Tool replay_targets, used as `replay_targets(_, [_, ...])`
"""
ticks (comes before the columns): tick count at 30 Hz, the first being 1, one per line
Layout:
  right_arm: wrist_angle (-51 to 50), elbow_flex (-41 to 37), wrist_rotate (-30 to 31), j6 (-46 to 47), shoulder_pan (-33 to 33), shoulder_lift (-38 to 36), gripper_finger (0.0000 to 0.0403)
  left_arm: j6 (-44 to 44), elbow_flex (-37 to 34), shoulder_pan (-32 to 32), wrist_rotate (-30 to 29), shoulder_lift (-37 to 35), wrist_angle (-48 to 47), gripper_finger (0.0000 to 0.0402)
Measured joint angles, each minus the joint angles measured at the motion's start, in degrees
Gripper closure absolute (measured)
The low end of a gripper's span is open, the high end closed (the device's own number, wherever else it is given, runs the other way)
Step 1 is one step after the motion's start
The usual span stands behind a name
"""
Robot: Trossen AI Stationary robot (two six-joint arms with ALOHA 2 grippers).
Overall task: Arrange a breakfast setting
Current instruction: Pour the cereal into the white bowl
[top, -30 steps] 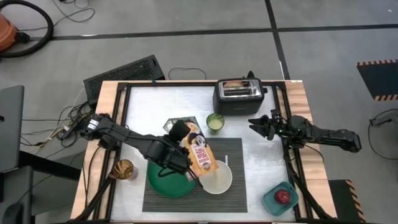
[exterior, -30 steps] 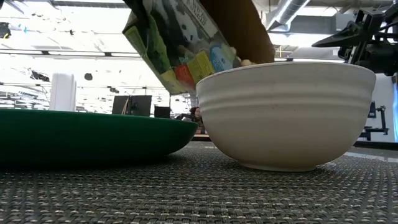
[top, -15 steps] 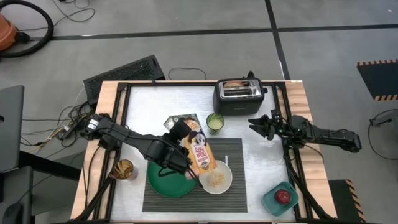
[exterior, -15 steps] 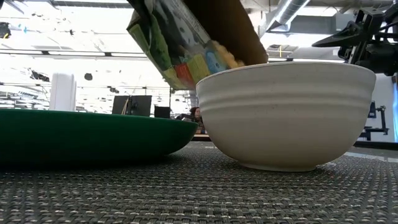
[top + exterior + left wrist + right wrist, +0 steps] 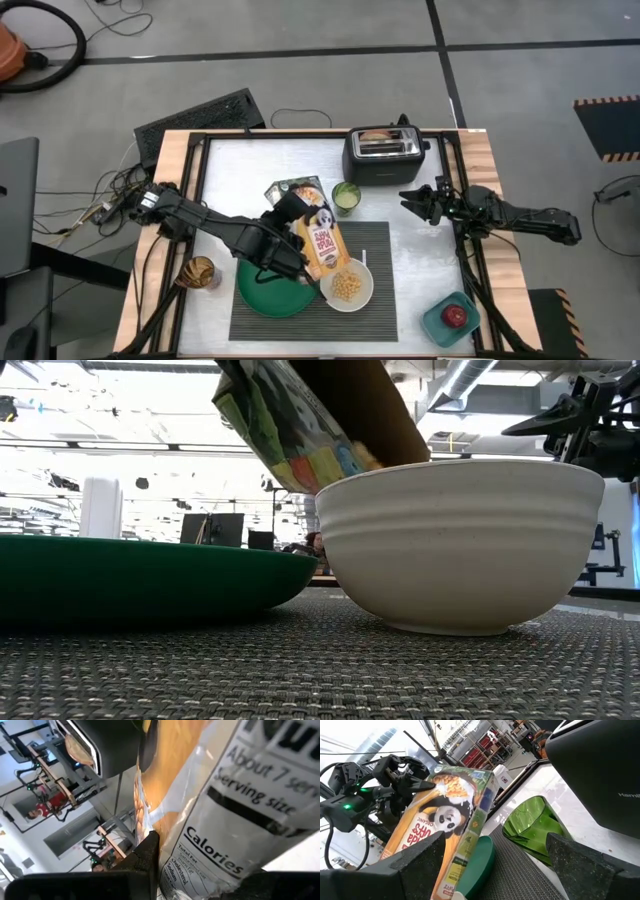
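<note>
The left gripper (image 5: 296, 243), jaws clamped on a tilted orange cardboard cereal box (image 5: 325, 247), holds it at ten o'clock of the ribbed white bowl (image 5: 349, 287); the right gripper (image 5: 412, 201) waits with jaws apart.

- This is a big robot lab or workshop, not a home.
- The table (image 5: 250, 160) stands on a bare grey floor (image 5: 300, 60) with loose cables (image 5: 110, 190).
- Long ceiling lights (image 5: 120, 405) and more metal racks (image 5: 485, 745) fill the room behind.
</note>
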Motion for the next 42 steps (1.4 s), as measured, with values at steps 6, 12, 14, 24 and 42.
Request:
replay_targets(6, [0.0,-0.02,0.0,-0.06,0.0,0.0,0.0029,2.15,0.0,-0.66,-0.56,0.0,1.38,0.0326])
replay_targets(12, [-0.02,-0.02,0.02,-0.07,0.0,0.0,0.0029,6.39,0.0,-2.26,-0.93,0.0,7.37,0.0326])
replay_targets(14, [-0.02,0.0,0.02,-0.07,0.0,0.0,0.0029,6.63,0.0,-2.74,-1.52,0.0,7.85,0.0326])
replay_targets(24, [-0.07,0.0,0.02,-0.07,0.0,0.0,0.0029,8.99,0.0,-3.36,-5.32,-0.04,7.41,0.0326])
replay_targets(42, [-0.07,-0.01,0.04,-0.04,0.0,0.0,0.0029,10.74,0.0,-4.26,-10.76,0.24,7.61,0.0326])
